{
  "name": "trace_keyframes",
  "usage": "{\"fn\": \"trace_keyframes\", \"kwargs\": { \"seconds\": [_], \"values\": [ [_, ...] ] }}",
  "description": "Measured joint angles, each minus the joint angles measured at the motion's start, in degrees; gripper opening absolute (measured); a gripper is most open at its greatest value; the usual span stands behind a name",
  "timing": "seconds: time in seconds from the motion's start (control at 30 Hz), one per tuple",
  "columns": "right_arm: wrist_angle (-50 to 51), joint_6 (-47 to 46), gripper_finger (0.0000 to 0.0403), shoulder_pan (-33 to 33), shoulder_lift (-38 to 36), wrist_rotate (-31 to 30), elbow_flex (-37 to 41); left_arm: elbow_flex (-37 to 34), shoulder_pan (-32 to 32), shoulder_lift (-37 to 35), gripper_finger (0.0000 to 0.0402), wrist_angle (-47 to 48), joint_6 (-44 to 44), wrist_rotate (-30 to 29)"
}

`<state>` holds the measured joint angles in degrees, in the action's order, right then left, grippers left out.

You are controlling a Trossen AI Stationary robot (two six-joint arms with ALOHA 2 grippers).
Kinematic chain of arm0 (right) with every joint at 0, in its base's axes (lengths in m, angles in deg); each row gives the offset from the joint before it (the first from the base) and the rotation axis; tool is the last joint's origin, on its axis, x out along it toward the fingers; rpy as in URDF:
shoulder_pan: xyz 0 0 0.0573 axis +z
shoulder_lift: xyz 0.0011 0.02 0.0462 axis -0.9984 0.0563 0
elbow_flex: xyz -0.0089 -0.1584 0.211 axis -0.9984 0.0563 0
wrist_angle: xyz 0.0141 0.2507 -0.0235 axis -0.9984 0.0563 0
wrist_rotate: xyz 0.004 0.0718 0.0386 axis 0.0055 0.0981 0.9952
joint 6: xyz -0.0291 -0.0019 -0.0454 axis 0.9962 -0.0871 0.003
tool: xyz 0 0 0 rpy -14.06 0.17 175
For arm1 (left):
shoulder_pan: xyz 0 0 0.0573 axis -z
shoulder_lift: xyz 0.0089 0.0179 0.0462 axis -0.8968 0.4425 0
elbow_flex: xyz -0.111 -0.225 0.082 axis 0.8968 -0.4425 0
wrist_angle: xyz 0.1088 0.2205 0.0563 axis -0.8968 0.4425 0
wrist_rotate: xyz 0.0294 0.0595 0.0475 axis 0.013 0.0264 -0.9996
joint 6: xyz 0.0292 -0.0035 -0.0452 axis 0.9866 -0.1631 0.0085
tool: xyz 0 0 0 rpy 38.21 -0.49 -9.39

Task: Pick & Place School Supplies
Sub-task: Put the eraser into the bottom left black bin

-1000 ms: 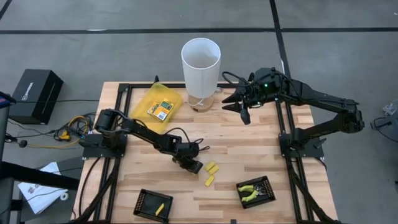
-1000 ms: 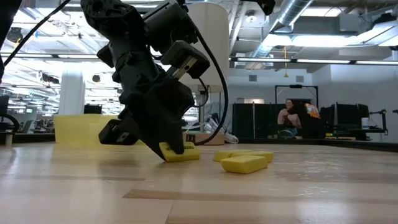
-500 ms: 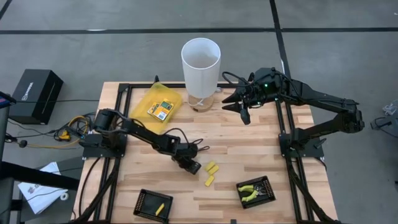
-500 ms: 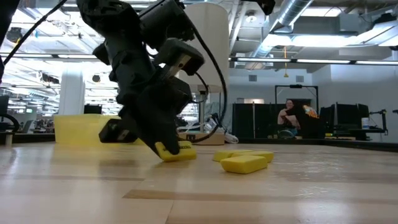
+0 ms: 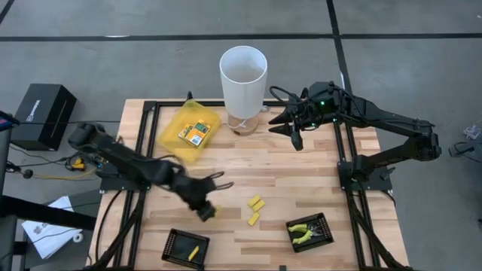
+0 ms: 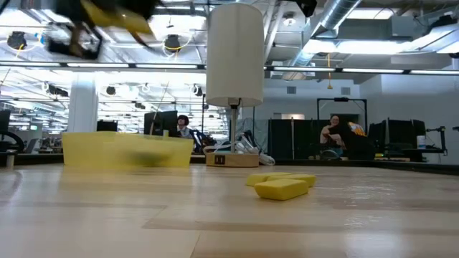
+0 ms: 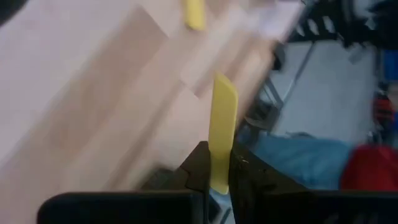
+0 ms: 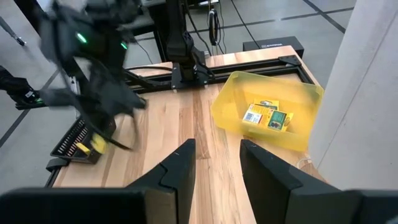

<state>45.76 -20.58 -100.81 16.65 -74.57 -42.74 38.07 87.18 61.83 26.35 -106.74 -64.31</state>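
Between left gripper point(image 7: 214, 180) tips, yellow oblong piece point(image 7: 221, 124)

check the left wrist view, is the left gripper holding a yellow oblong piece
Yes, the left gripper pinches a short yellow oblong piece upright between its dark fingers, above the wooden table.

place: probably lab/open office | cues: exposed ceiling ducts point(image 6: 337, 29); seated person point(image 6: 334, 134); monitors point(image 6: 401, 132)

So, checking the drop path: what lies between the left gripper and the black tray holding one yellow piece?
Only bare wooden tabletop, in the high view, between left gripper, clamping a yellow oblong piece, and black tray.
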Motion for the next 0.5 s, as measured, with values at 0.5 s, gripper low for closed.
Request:
{"fn": "trace_keyframes", "kwargs": {
  "seconds": [0.5],
  "values": [
    [-0.1,-1.6,0.0118,0.2,0.0,0.0,0.0,0.1,22.6,9.7,0.0023,5.2,-17.8,-4.4]
  ]
}}
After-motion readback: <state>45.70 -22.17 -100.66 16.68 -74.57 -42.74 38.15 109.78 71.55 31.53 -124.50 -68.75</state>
